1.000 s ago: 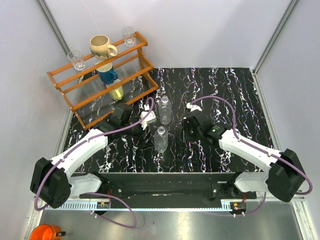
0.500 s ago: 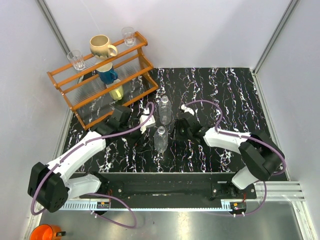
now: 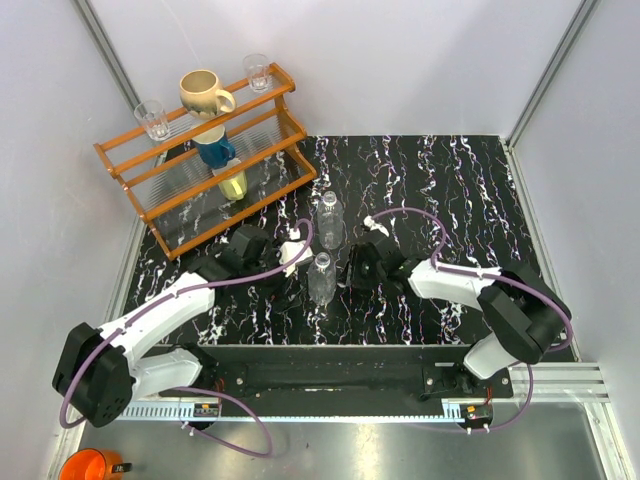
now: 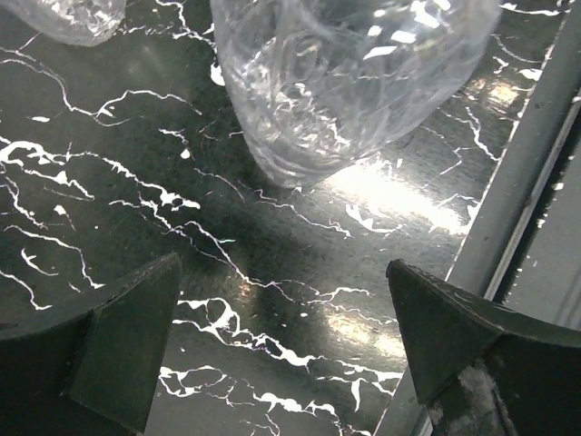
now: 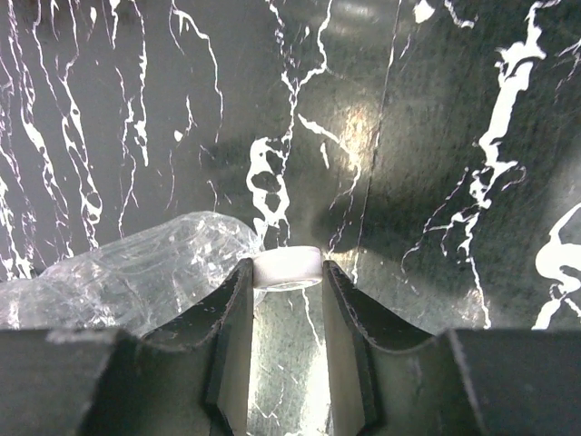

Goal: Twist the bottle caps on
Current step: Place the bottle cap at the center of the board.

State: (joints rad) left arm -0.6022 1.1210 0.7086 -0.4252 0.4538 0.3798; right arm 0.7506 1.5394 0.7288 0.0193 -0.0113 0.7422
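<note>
Two clear ribbed bottles stand upright on the black marbled table, a near bottle [image 3: 321,278] and a far bottle [image 3: 330,219], both with open necks. My left gripper [image 3: 291,253] is open and empty just left of the near bottle; in the left wrist view that bottle's base [image 4: 345,82] lies ahead of the gripper [image 4: 281,336], with the far bottle [image 4: 64,14] at the top left. My right gripper [image 3: 354,268] is shut on a white bottle cap [image 5: 287,269], just right of the near bottle [image 5: 136,272]. No other cap shows.
An orange wooden rack [image 3: 205,160] at the back left holds two drinking glasses, a cream mug, a blue mug and a yellow item. The table's metal front rail [image 4: 517,209] runs close to the right of my left gripper. White walls enclose the table.
My right gripper has moved left with the cap, up beside the near bottle. My left gripper has shifted slightly nearer and toward the near bottle. The bottles have not moved.
</note>
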